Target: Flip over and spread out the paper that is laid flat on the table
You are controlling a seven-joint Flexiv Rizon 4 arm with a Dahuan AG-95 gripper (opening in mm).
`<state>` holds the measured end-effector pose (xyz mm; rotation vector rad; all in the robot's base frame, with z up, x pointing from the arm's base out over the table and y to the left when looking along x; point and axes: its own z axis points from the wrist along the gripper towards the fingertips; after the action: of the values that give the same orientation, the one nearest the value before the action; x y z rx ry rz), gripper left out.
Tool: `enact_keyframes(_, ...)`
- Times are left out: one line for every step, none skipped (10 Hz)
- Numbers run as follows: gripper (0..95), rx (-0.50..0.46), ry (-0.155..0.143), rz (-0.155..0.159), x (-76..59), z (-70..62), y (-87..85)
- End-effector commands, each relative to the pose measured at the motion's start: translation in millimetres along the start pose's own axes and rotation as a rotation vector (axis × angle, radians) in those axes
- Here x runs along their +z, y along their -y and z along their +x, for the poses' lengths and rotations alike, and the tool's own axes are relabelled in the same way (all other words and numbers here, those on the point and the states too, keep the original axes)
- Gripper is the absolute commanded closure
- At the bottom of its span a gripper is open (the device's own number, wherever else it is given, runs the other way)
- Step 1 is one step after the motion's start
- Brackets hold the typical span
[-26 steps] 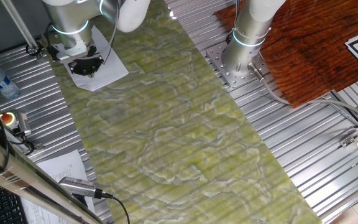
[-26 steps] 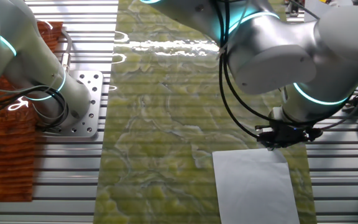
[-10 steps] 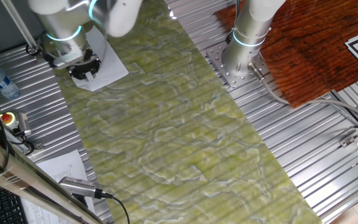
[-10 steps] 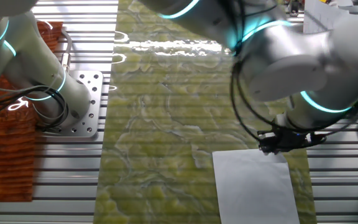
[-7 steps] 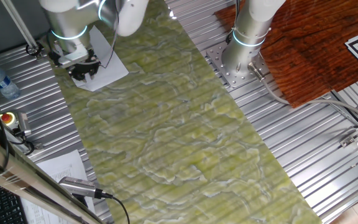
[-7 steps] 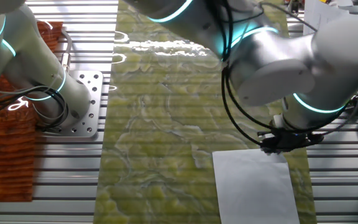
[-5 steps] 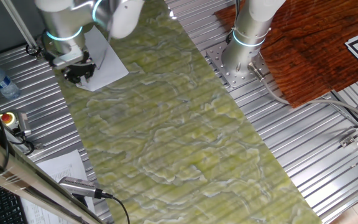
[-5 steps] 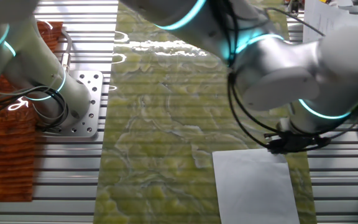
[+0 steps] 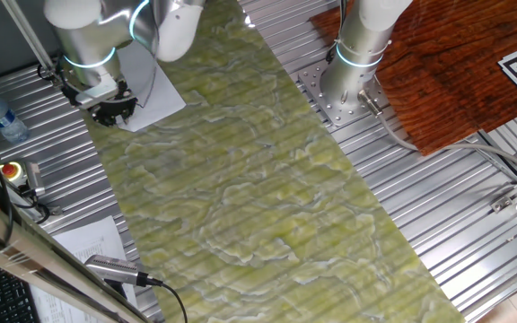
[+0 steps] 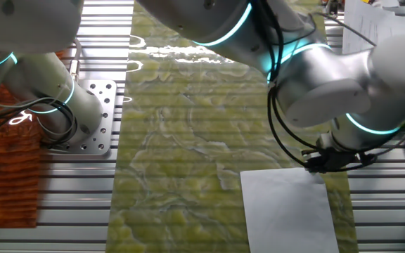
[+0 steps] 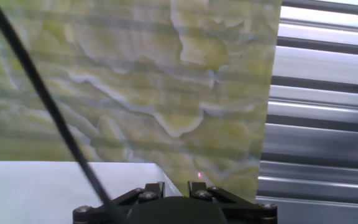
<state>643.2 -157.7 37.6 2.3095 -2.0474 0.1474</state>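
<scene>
One thin white paper (image 10: 287, 209) flat at table (image 9: 240, 179) end, gripper (image 10: 327, 163) low over its corner. Fingers slightly open. Probably light, floppy, hard to lift flat; best pinched at that exposed corner or edge.

One fixed view: high above, looking down along the tabletop (image 9: 267, 188) from one long side, far enough to take in ribbed metal on both sides. The other fixed view: also overhead but nearer, facing from the opposite side. Shared by both: the paper (image 9: 146, 90) (image 10: 287, 211) and the end effector (image 9: 113, 112) (image 10: 329, 163) at its corner. Hand view: very close, just above the tabletop (image 11: 142, 93), looking down on the surface by the paper's corner (image 11: 61, 186).
</scene>
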Motion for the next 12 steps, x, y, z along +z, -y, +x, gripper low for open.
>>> enact_keyframes(76.0, -0.026, 0.008, -0.004, 0.8, 1.3, 0.9)
enact_keyframes(76.0, -0.021, 0.008, 0.002, 2.1, 1.9, -0.3)
enact_keyframes(76.0, -0.017, 0.010, 0.004, 2.5, 2.1, -0.6)
enact_keyframes(76.0, -0.011, 0.011, 0.004, 2.6, 2.1, -0.7)
enact_keyframes(76.0, -0.002, 0.024, -0.004, 2.4, 2.0, -0.6)
enact_keyframes(76.0, 0.003, 0.055, -0.025, -0.3, 1.8, 0.0)
enact_keyframes(76.0, -0.008, 0.072, -0.052, -8.4, 1.5, 1.2)
enact_keyframes(76.0, -0.018, 0.064, -0.081, -8.4, 1.5, 1.2)
enact_keyframes(76.0, -0.050, 0.052, -0.079, -8.4, 1.5, 1.2)
enact_keyframes(76.0, -0.074, 0.046, -0.062, -8.4, 1.5, 1.2)
enact_keyframes(76.0, -0.092, 0.042, -0.026, -8.4, 1.5, 1.2)
enact_keyframes(76.0, -0.092, 0.042, -0.008, -8.4, 1.5, 1.2)
